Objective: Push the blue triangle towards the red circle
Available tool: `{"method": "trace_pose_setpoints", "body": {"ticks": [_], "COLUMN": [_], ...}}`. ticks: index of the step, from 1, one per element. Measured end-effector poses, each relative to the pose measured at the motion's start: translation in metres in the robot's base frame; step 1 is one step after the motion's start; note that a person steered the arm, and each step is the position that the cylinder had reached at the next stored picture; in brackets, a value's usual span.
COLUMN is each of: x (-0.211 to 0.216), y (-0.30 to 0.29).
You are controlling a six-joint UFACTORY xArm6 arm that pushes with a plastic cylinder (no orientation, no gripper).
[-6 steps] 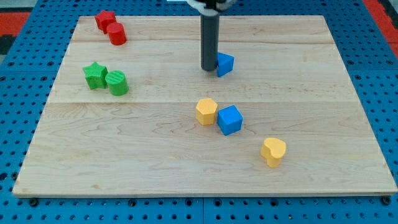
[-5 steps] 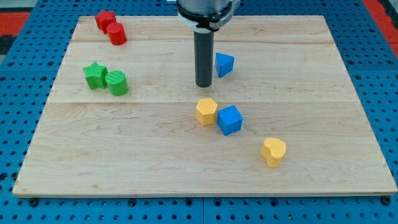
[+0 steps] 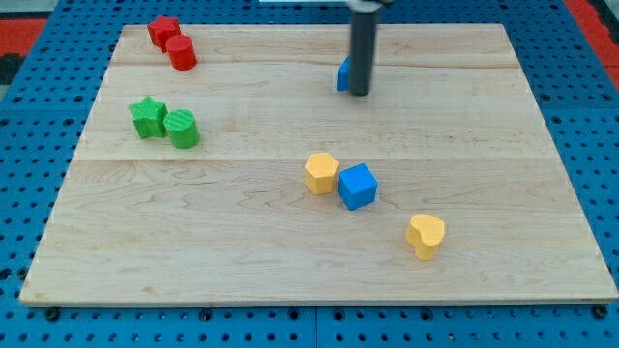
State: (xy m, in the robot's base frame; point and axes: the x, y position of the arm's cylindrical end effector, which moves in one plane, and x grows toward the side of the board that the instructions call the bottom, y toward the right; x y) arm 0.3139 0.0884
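now my tip (image 3: 359, 93) touches the blue triangle (image 3: 342, 74), mostly hidden on its left.

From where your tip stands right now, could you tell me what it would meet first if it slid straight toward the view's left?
My tip sits just right of the blue triangle, seemingly touching it, so it would meet that first. Far beyond, toward the upper left, stands the red circle. Depth is hard to judge, since my rod hides most of the triangle.

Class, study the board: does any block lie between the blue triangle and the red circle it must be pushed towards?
No block does. The blue triangle, partly hidden behind my tip on its right, has bare wood leftward to the red circle. The red star sits beyond the circle; the green blocks lie below that path.
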Motion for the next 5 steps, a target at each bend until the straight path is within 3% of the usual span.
{"method": "trace_pose_setpoints", "body": {"ticks": [1, 3, 4, 5], "x": [-0.013, -0.039, -0.021, -0.038], "y": [-0.015, -0.165, -0.137, -0.113]}}
